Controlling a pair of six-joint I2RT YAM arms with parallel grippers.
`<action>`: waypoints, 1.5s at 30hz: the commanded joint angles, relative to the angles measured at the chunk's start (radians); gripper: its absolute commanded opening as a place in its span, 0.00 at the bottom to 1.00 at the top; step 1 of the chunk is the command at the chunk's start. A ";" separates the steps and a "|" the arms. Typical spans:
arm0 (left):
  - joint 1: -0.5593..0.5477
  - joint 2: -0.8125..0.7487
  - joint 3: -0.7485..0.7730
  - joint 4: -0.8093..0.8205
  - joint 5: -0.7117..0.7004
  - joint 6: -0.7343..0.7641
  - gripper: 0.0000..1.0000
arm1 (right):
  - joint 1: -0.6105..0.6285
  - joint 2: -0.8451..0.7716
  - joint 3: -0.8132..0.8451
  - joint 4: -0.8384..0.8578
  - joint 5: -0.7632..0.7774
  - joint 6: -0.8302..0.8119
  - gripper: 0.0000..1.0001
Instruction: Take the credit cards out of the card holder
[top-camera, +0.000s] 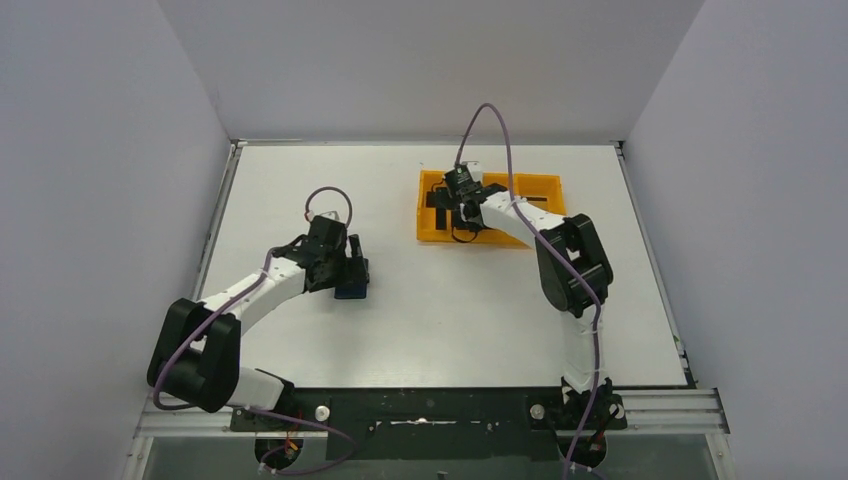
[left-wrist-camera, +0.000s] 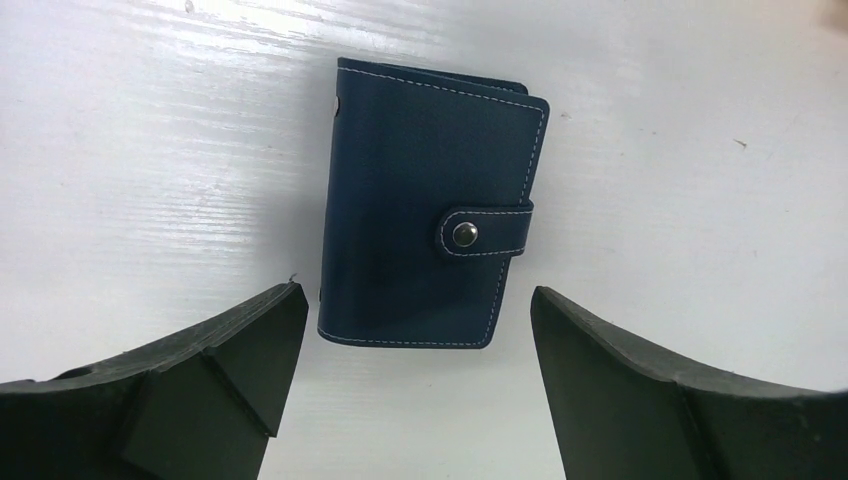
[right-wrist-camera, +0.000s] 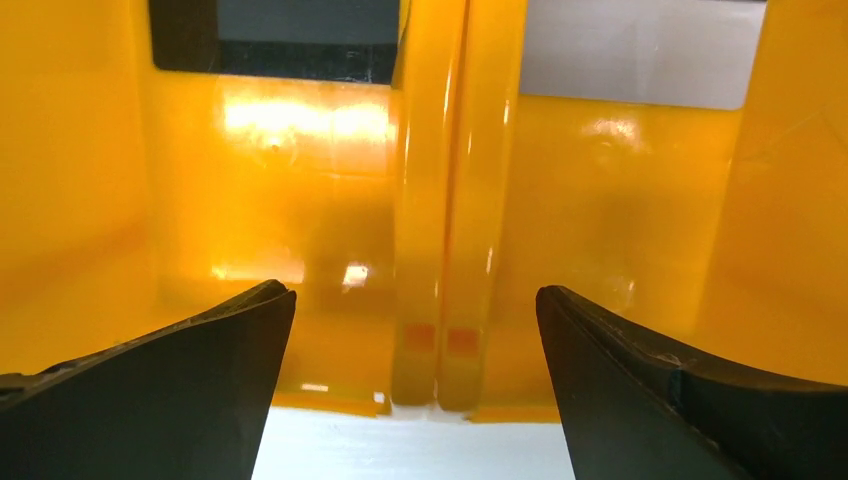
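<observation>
Where card holder lies, white table gleams.

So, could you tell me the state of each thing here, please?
card holder: closed, lying flat on the table.
snap tab: fastened.
left gripper: jaws open, holding nothing.
right gripper: jaws open, holding nothing.
orange tray: upright on the table.

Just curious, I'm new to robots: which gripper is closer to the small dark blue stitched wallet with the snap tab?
Left. The left gripper hangs right over the wallet, open, with a finger on either side of its near end. The right gripper is far off, open over the orange plastic tray.
</observation>
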 joint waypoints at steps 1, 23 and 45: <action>0.011 -0.058 -0.005 0.028 -0.013 -0.011 0.84 | 0.023 -0.080 -0.064 0.006 0.018 0.032 0.96; 0.109 -0.185 -0.125 0.107 0.064 -0.069 0.85 | 0.248 -0.129 -0.088 0.044 0.026 0.276 0.96; 0.098 0.022 -0.122 0.190 0.175 -0.008 0.24 | 0.243 -0.567 -0.386 0.020 0.185 0.226 0.98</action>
